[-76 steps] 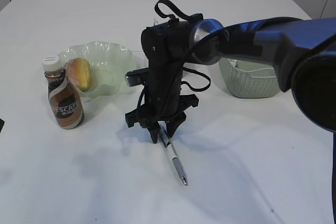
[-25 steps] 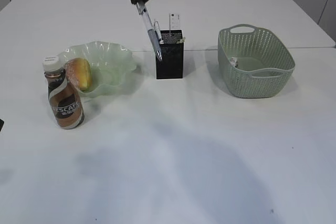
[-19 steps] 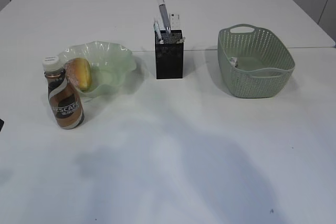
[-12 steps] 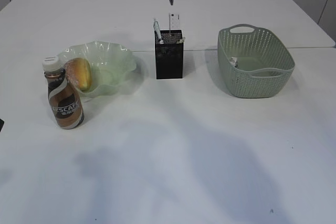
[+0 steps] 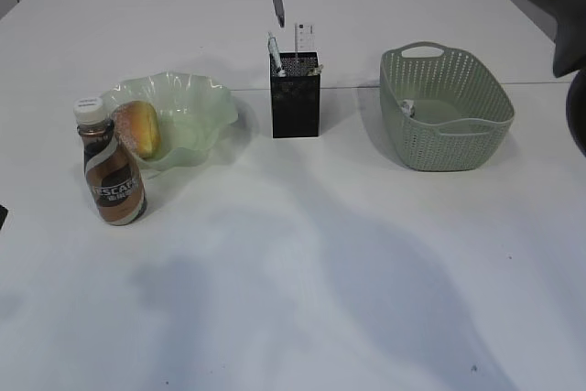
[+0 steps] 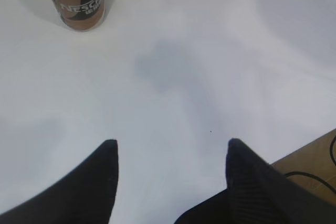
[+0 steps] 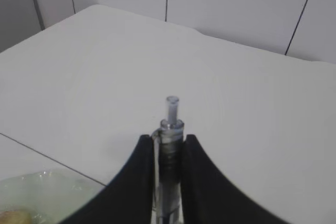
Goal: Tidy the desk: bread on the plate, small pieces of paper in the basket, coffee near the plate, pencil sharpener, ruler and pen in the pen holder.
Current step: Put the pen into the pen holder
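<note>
One slim, seemingly metallic pen (image 7: 167,156)

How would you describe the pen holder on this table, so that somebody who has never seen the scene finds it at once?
Start at the white table and look along its far half, between the pale green wavy plate on the left and the green woven basket on the right. The pen holder stands there: the only black thing on the table, a small square mesh box with items sticking out of its top.
</note>
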Motion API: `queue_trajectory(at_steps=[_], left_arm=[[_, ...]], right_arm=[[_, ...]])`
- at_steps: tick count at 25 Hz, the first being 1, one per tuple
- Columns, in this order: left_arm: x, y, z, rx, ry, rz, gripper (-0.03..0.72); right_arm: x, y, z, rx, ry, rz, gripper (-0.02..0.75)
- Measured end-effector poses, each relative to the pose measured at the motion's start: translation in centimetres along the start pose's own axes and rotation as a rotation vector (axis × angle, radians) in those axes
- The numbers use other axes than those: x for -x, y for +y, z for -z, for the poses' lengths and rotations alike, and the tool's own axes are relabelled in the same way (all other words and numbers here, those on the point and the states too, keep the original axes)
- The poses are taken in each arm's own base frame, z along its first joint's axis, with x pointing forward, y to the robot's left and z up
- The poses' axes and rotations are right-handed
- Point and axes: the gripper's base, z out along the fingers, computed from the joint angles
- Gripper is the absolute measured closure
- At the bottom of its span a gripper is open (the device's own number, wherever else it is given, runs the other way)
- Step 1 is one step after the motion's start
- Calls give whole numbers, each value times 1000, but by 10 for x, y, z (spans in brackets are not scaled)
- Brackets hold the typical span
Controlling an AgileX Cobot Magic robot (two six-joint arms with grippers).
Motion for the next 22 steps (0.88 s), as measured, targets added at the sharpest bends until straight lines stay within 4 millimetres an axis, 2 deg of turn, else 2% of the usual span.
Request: queue_trajectory(at_steps=[7, 12, 22], left_arm=[[2, 0, 0, 1, -21, 0, 232], [4, 0, 0, 2, -46, 0, 233], [5, 0, 0, 3, -60, 0, 233]], right_arm=[[-32, -17, -31, -21, -27, -4, 653], [-52, -29, -46, -33, -8, -25, 657], [-67, -28, -52, -21, 61, -77, 657]])
